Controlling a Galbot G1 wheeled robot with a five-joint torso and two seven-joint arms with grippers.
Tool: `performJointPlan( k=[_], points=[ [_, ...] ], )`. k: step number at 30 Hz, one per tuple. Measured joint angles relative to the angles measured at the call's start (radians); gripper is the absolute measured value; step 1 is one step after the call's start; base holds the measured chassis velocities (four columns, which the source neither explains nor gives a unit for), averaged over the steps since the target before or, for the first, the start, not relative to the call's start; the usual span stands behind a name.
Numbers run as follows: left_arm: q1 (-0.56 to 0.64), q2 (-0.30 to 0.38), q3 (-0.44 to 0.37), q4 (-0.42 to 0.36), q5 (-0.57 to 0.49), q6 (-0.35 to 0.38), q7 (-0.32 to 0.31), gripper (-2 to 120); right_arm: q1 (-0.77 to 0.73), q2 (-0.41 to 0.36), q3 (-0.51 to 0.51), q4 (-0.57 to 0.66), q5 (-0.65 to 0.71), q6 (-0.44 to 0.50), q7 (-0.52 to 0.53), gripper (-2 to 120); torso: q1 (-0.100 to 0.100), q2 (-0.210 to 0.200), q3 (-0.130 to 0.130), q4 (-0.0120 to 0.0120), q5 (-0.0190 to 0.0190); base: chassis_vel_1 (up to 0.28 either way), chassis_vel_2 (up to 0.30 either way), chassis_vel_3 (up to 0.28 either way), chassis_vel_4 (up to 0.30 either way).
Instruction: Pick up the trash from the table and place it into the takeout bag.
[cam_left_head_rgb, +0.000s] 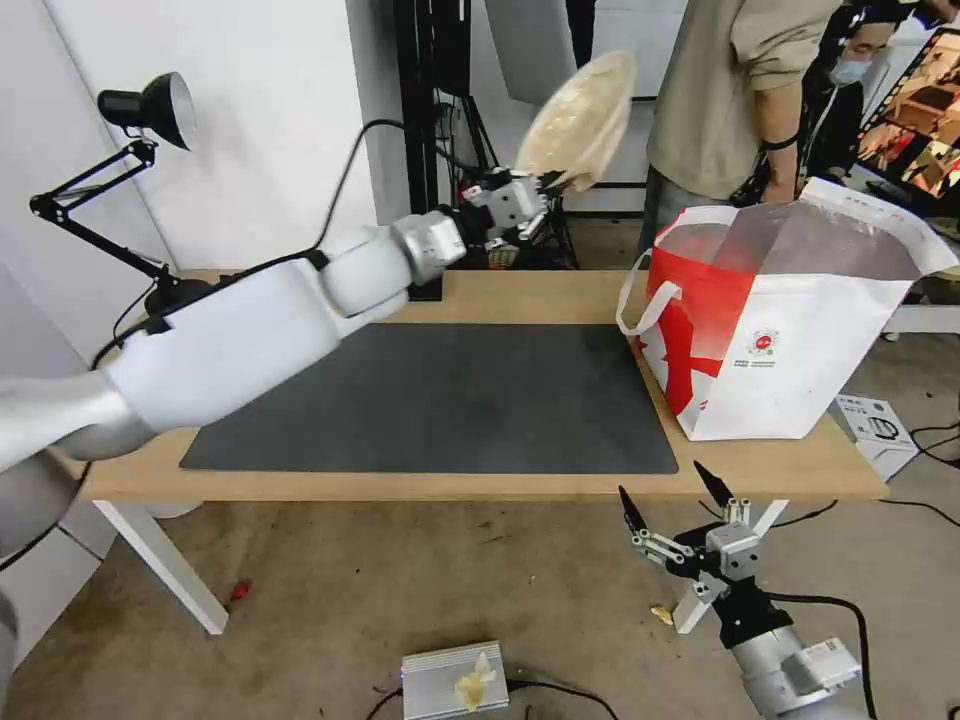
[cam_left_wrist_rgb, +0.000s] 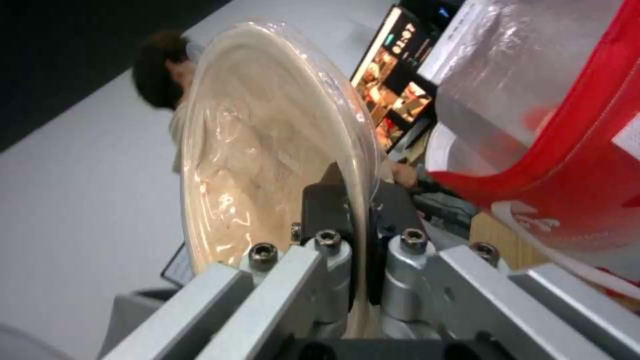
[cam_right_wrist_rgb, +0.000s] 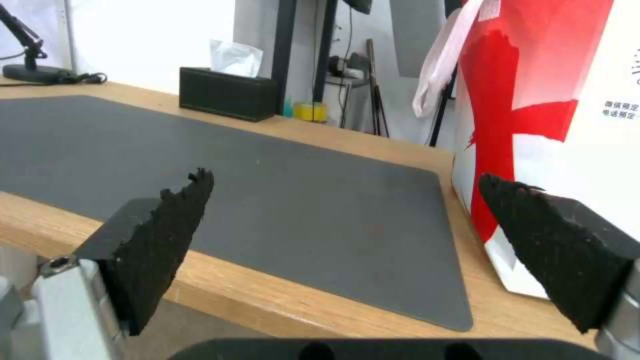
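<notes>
My left gripper (cam_left_head_rgb: 558, 186) is raised high over the back edge of the table (cam_left_head_rgb: 520, 292) and is shut on the rim of a tan paper bowl (cam_left_head_rgb: 582, 118). The bowl stands tilted on edge, left of the takeout bag (cam_left_head_rgb: 790, 330) and above its rim. Up close, the gripper (cam_left_wrist_rgb: 357, 205) pinches the bowl (cam_left_wrist_rgb: 267, 160) with the bag's foil lining (cam_left_wrist_rgb: 533, 75) just beyond. The red-and-white bag stands open at the table's right end. My right gripper (cam_left_head_rgb: 663, 484) is held open in front of the table's front edge, its black fingers (cam_right_wrist_rgb: 167, 220) apart and holding nothing.
A dark grey mat (cam_left_head_rgb: 450, 400) covers the table's middle. A black desk lamp (cam_left_head_rgb: 150, 105) stands at the back left and a black tissue box (cam_right_wrist_rgb: 227, 92) at the back. A person stands behind the bag. Small boxes (cam_left_head_rgb: 455, 680) lie on the floor.
</notes>
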Motion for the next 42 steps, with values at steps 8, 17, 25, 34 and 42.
performJointPlan(
  k=[8, 17, 25, 34, 42],
  points=[
    [0.017, -0.143, -0.030, 0.126, 0.108, -0.029, 0.039, 1, 0.000, 0.000, 0.000, 0.000, 0.000, 0.000, 0.000, 100, 0.000, 0.000, 0.000, 0.0002, -0.0001, 0.000, 0.000, 0.000, 0.000],
    [0.054, -0.264, -0.082, 0.224, 0.234, -0.065, 0.068, 1, 0.000, 0.000, 0.000, 0.000, 0.000, 0.000, 0.000, 100, 0.000, 0.000, 0.000, 0.0000, -0.0001, 0.000, 0.000, 0.000, 0.000],
    [0.096, -0.364, -0.147, 0.307, 0.372, -0.107, 0.080, 1, 0.000, 0.000, 0.000, 0.000, 0.000, 0.000, 0.000, 100, 0.000, 0.000, 0.000, 0.0002, -0.0001, 0.000, 0.000, 0.000, 0.000],
    [0.139, -0.520, -0.285, 0.441, 0.601, -0.197, 0.128, 1, 0.000, 0.000, 0.000, 0.000, 0.000, 0.000, 0.000, 100, 0.000, 0.000, 0.000, -0.0002, 0.0000, 0.000, 0.000, 0.000, 0.000],
    [0.157, -0.556, -0.314, 0.481, 0.658, -0.206, 0.148, 1, 0.000, 0.000, 0.000, 0.000, 0.000, 0.000, 0.000, 100, 0.000, 0.000, 0.000, 0.0003, -0.0002, 0.000, 0.000, 0.000, 0.000]
  ],
)
